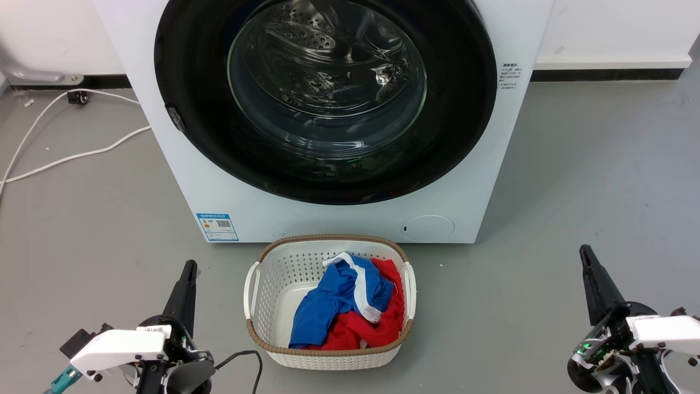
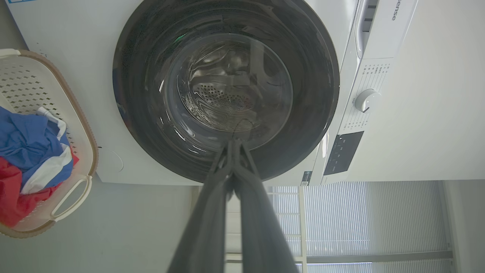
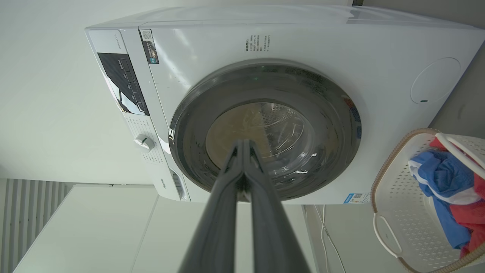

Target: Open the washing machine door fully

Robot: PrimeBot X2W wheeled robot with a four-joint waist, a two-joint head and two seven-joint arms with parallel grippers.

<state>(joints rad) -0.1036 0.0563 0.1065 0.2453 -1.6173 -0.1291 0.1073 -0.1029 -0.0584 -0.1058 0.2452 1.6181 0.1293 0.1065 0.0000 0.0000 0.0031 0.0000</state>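
Upper middle of the head view: the washing machine door [image 1: 465,126] sits closed, flush against the white washing machine [image 1: 246,208], its glass window [image 1: 328,82] showing the steel drum behind. Down at the lower left, the left tool [image 1: 190,266] is clenched, fingers pressed together on nothing, well apart from the door. Lower right, the right tool [image 1: 584,251] is clenched and empty too, pointing up the frame. Between them on the grey floor [image 1: 574,180], just in front of the machine, a white basket [image 1: 290,268] holds blue and red clothes [image 1: 339,306]. A white cable [image 1: 71,156] trails across the floor at the left edge. In each wrist view the fingers meet at the tip, lined up over the door's glass.
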